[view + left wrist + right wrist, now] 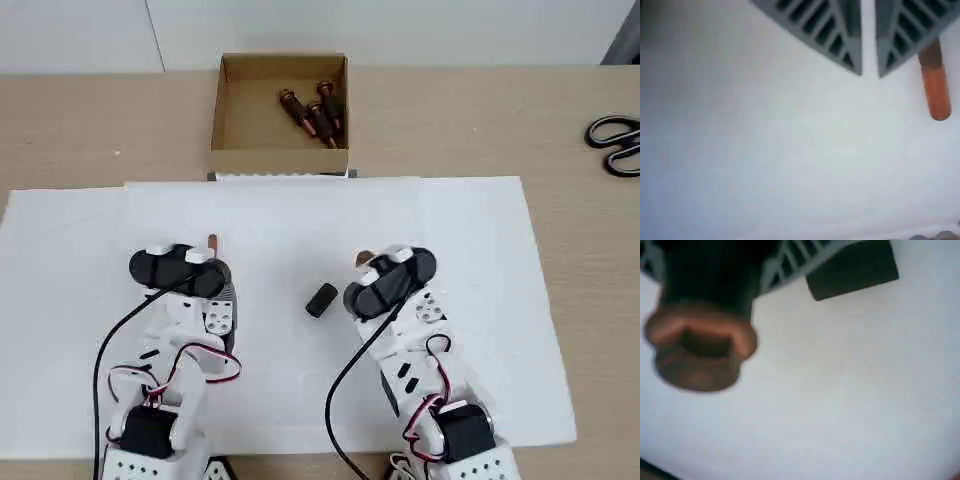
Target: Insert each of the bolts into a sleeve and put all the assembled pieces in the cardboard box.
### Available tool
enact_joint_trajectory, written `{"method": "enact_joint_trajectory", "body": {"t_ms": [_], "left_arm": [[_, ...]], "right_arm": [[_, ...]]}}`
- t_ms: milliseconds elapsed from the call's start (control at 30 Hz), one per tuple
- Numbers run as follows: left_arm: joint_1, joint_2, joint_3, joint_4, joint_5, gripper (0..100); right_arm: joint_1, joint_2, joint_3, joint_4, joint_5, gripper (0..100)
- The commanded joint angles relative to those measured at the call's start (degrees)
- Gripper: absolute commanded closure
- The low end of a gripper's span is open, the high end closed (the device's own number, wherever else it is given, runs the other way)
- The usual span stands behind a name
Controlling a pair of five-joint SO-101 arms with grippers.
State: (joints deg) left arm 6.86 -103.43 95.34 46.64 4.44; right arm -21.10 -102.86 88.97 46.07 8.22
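Observation:
The cardboard box [232, 108] stands at the back of the table and holds three dark assembled pieces [313, 110]. A lone black sleeve [321, 300] [852, 270] lies on the white paper between the two arms. My right gripper [385, 270] [720, 285] is just right of that sleeve, shut on a bolt [365, 258] [700, 350] whose copper hex head sticks out past the fingers. My left gripper [200, 268] [869, 74] hangs low over the paper, shut with nothing between its fingers. An orange bolt [213, 242] [936, 85] lies on the paper right beside one finger.
A white paper sheet [480, 230] covers the middle of the wooden table. Black scissors [615, 145] lie at the far right edge. There is bare paper between the arms and the box.

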Motion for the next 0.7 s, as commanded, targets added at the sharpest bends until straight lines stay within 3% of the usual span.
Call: {"method": "enact_joint_trajectory", "body": {"t_ms": [0, 133, 300, 400, 667], "left_arm": [[-0.9, -0.4, 1.0, -3.9, -0.5, 99], [-0.8, -0.4, 1.0, -2.8, -3.3, 99], [-0.5, -0.4, 1.0, 5.5, -17.8, 99], [-0.6, -0.5, 0.9, 5.6, -17.4, 99], [-0.8, -0.5, 0.9, 5.1, -15.6, 99]], "right_arm": [[1.7, 0.0, -4.8, 0.0, -0.5, 99.6], [1.7, 6.7, -9.8, -0.4, -0.5, 99.6], [2.1, 29.7, -25.9, -2.9, -4.1, 99.6], [2.8, 47.2, -40.8, -4.3, -7.6, 99.6], [2.7, 86.9, -79.4, -4.0, -7.8, 99.6]]}}
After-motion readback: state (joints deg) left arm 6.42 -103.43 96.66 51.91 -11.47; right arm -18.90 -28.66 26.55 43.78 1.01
